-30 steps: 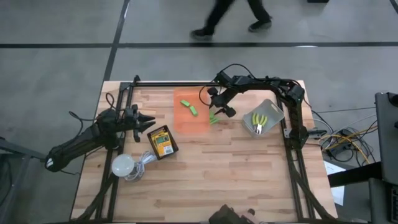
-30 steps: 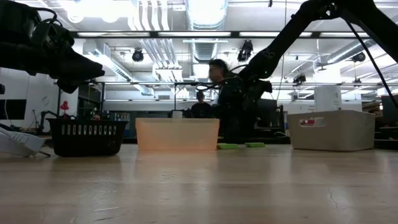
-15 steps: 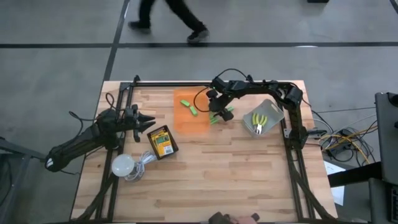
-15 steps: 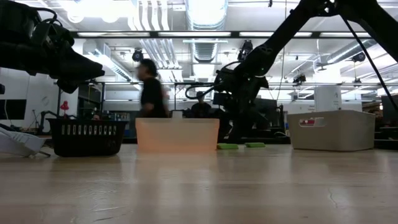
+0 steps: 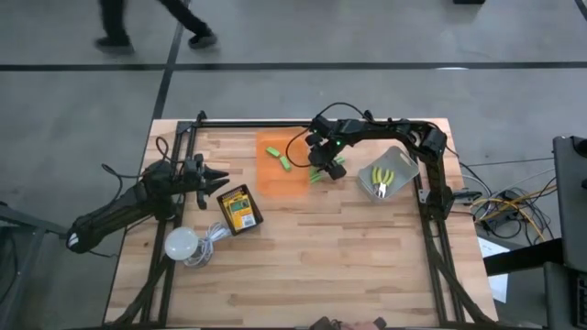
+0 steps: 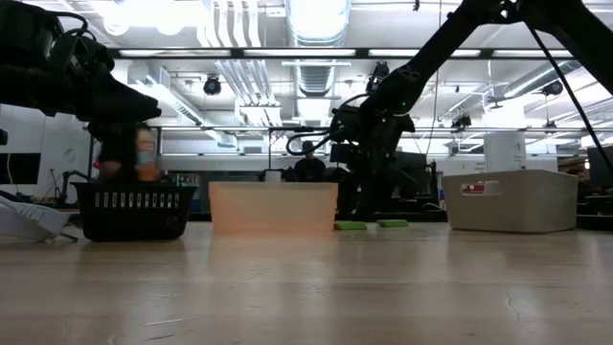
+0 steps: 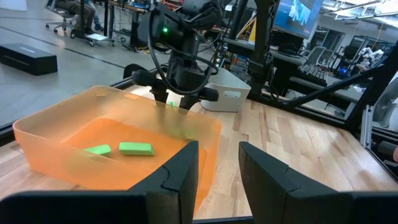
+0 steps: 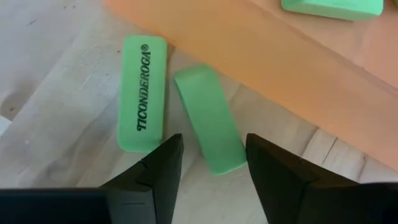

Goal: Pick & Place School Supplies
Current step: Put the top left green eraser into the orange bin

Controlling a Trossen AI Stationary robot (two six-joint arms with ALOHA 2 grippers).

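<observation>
While the right gripper (image 5: pixel 321 169) hangs open and empty beside the orange tray (image 5: pixel 295 183), two green blocks (image 8: pixel 209 118) lie on the tabletop (image 5: pixel 330 247) straight below it, just outside the tray wall; one is printed TICONDEROGA. Two more green blocks (image 7: pixel 135 148) rest inside the tray. One crayon box (image 5: pixel 238 207) lies near the left gripper (image 5: pixel 220 180), which waits at the tabletop's left side, fingers parted, holding nothing. White bin (image 5: pixel 396 165) at right holds yellow-handled tools (image 5: pixel 383 177); their count is unclear. One white bulb (image 5: pixel 180 243) with cord sits at left front.
</observation>
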